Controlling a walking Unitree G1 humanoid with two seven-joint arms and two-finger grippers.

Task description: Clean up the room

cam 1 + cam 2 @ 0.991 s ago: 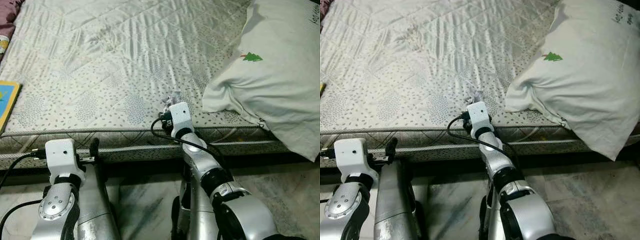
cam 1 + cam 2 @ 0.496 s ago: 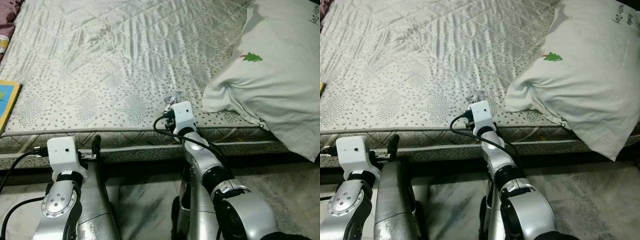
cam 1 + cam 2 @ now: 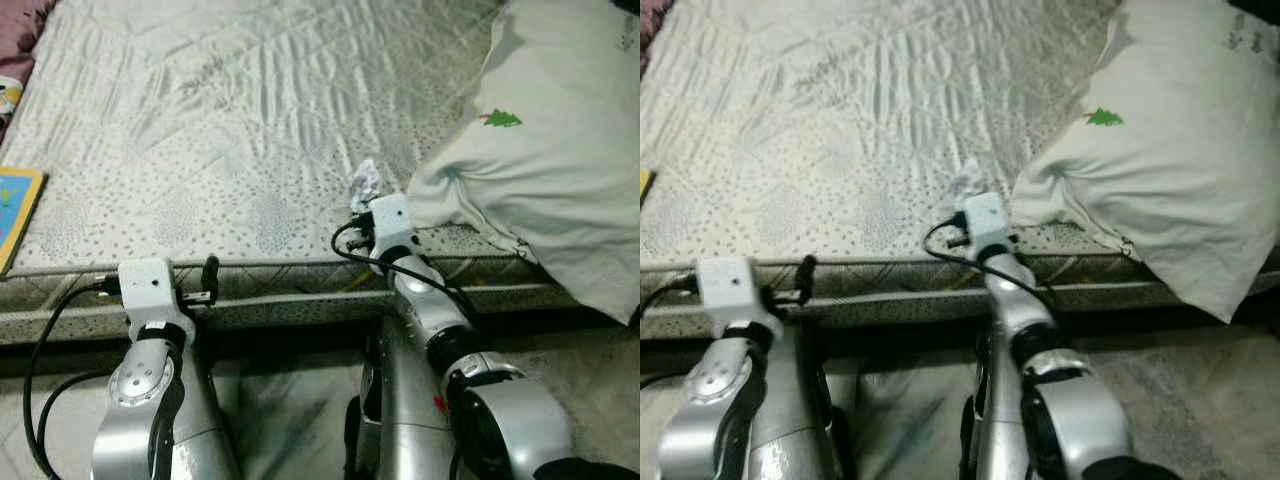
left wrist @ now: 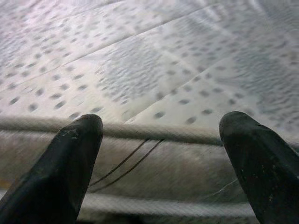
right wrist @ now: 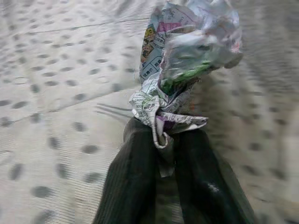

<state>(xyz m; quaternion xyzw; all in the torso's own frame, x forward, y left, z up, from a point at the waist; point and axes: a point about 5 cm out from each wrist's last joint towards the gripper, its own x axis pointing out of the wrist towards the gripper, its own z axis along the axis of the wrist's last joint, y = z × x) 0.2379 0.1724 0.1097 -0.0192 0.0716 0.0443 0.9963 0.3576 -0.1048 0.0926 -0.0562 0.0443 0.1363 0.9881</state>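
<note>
Quilted and speckled, the pale mattress [image 3: 240, 130] takes up most of the scene, its piped near edge running across just in front of the robot, with a strip of stone floor [image 3: 290, 400] below. A large white pillow [image 3: 560, 150] with a small green tree print lies at the right end and hangs over the near edge, and a blue and yellow book [image 3: 15, 210] sits at the left edge. The right gripper [image 5: 161, 154] is pinched shut on a crumpled paper wrapper [image 5: 187, 51], held just above the mattress close to the near edge and just beside the pillow's corner. The wrapper looks very light and soft, a printed scrap that will crush rather than resist; it is gripped by a twisted tail at its bottom, and that narrow neck looks thin enough to slip or tear, so a hold on the fuller bunched part would seem safer. The left gripper [image 4: 161, 140] hangs spread wide and holding nothing, at about the height of the mattress's piped near edge. Compared with a second ago, the right gripper has shifted toward the pillow and the wrapper now shows more fully above the wrist, apparently raised off the cover; the whole view has also swung a little, so part of that shift is the camera's.
</note>
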